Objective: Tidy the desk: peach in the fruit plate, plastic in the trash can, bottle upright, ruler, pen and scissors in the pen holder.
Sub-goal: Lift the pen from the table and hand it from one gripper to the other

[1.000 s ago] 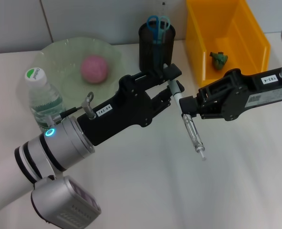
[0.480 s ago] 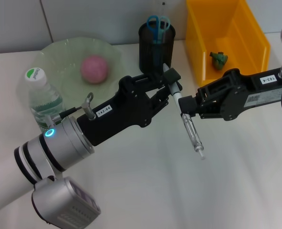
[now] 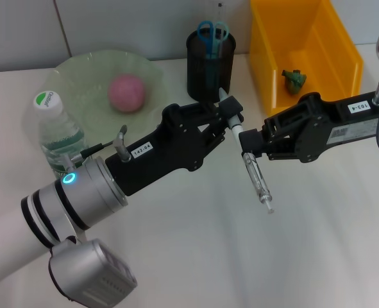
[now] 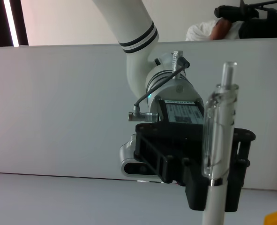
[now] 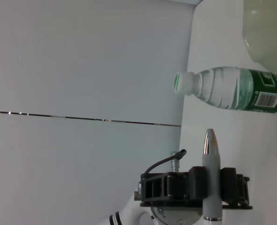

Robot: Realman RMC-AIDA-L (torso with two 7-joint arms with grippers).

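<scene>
Above the desk (image 3: 195, 256), the pen (image 3: 256, 176) hangs slanted between both grippers. My left gripper (image 3: 231, 114) is shut on its grey upper end, and my right gripper (image 3: 245, 146) is shut just below, on the white collar above the clear barrel. The peach (image 3: 126, 92) lies in the fruit plate (image 3: 80, 74). Beside the left arm the bottle (image 3: 58, 135) stands upright. The scissors (image 3: 212, 31) stick out of the pen holder (image 3: 210, 67). The ruler (image 3: 220, 9) shows only as a faint clear strip above them. A green plastic scrap (image 3: 295, 78) lies in the trash can (image 3: 266, 58).
The pen holder stands just behind the two grippers, with the trash can close on its right. The left arm's silver wrist section (image 3: 80, 192) crosses the desk's front left. A grey wall panel (image 3: 112, 25) runs behind the desk.
The left gripper's fingers have closed inward onto the pen's upper end. The right gripper and the pen have barely moved.
</scene>
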